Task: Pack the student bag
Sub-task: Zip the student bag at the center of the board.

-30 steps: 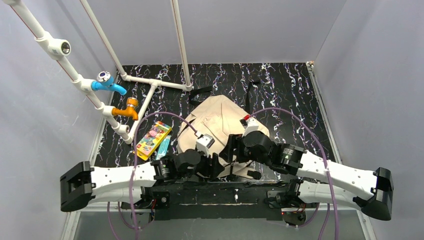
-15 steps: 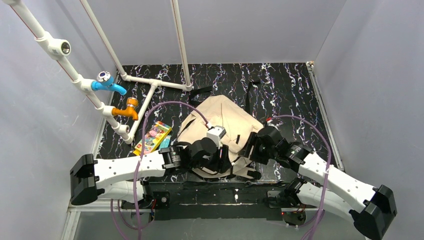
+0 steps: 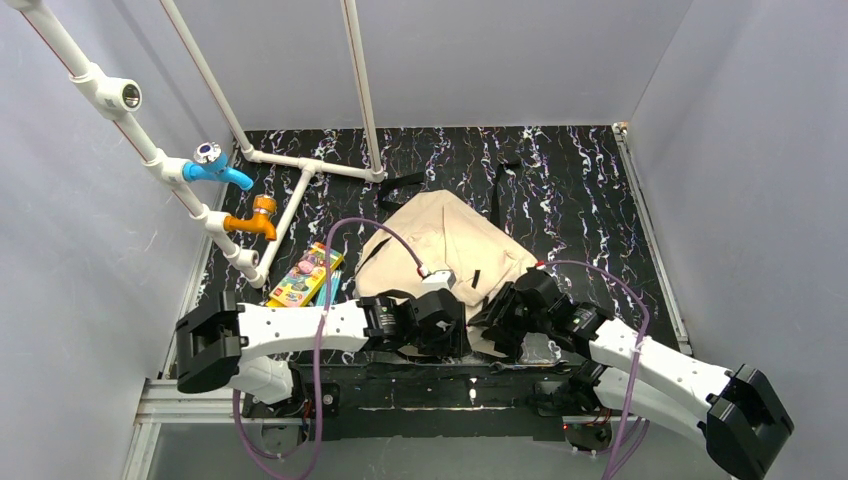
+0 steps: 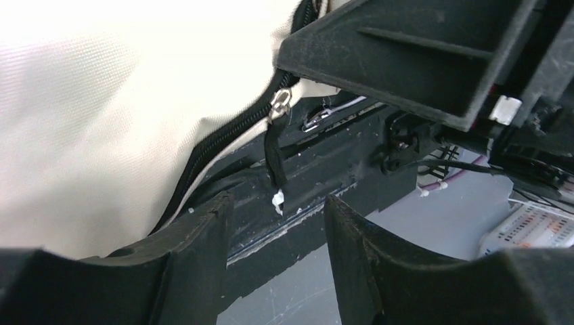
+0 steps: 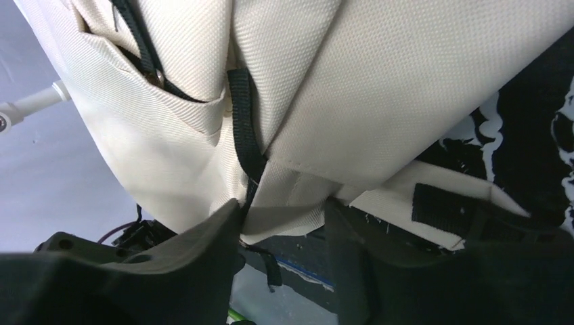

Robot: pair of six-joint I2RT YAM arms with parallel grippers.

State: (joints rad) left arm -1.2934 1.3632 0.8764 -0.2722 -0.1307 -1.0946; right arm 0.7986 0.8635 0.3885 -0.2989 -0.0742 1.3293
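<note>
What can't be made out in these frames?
Top view: left tool and right tool hidden under their own wrists.
Right wrist: whether it pinches the student bag fabric is unclear.
Left wrist: zipper end hidden behind dark housing.
Top view: colorful box print too small.

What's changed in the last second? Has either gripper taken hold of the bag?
Both arms moved in to the bag's near edge. The left gripper slid right along the student bag, jaws now open either side of a dangling zipper pull. The right gripper came nearer, jaws apart astride a fabric fold. No grasp visible. The bag, colourful box and pipes stayed put.
</note>
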